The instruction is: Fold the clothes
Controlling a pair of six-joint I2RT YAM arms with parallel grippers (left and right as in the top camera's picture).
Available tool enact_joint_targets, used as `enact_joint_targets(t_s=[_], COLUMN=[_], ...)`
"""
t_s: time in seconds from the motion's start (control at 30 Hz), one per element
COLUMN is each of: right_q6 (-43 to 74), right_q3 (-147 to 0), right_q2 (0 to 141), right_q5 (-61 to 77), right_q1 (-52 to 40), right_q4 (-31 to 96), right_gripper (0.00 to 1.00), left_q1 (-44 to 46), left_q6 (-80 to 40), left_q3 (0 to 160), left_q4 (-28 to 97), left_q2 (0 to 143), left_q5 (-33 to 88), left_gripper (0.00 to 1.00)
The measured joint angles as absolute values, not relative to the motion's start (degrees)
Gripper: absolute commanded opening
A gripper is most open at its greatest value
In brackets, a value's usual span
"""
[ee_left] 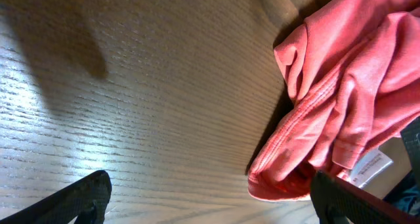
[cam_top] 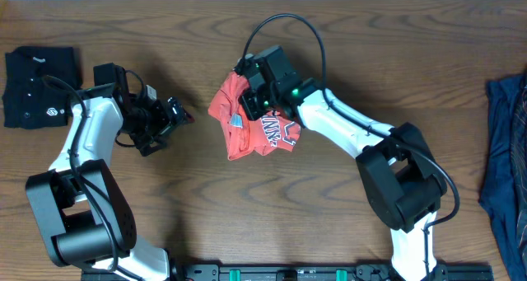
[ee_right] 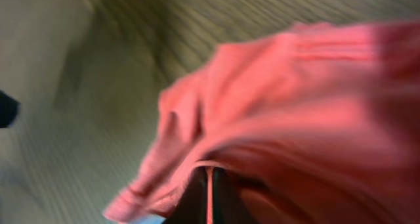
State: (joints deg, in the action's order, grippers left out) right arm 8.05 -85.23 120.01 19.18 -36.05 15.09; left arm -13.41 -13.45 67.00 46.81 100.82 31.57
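Note:
The coral-red T-shirt (cam_top: 247,124) lies bunched at the table's middle, its white-and-navy lettering showing at the right. My right gripper (cam_top: 251,96) sits over its top edge and is shut on a fold of the shirt (ee_right: 275,106), seen pinched between the fingers (ee_right: 209,184) in the blurred right wrist view. My left gripper (cam_top: 177,116) is open and empty, left of the shirt; its fingers (ee_left: 210,198) frame bare wood with the shirt's hem (ee_left: 328,112) at the right. A folded black shirt (cam_top: 37,83) lies far left. A dark blue garment (cam_top: 506,157) lies at the right edge.
The wooden table (cam_top: 165,199) holds nothing else besides the arms' bases at the front edge. A white label (ee_left: 371,165) shows on the T-shirt's hem near my left gripper's right finger.

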Motion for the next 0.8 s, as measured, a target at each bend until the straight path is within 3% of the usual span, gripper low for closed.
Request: enact_joint_targets(t_s=[0.03,0.07,0.27,0.53,0.8], right_q6=[8.3,8.4,8.1,5.7,2.9], right_q3=[-85.2,-85.2,-85.6,-98.0,-110.7], right_q2=[120.0,120.0,120.0,120.0,119.9], right_q5=[19.3,19.3,19.4,17.5,13.1], right_q1=[-36.5,-36.9,-37.9,-30.9,-24.2], right_q4=[14.7,14.4,16.1,40.0,54.1], right_gripper=[0.70,0.99,0.99,0.99,0.99], left_q1=[-13.4,-13.4,-12.9,-10.0,-9.9], left_q6=[-13.5,-13.5,-13.0,-11.5,-11.3], left_q3=[67.0,67.0,67.0,67.0,67.0], left_q4=[46.9,46.9,45.6,42.2,37.2], left_q2=[100.8,100.8,100.8,100.8,100.8], left_q5=[31.6,31.6,33.3,35.9,37.7], left_gripper=[0.98,0.98,0.98,0.98,0.98])
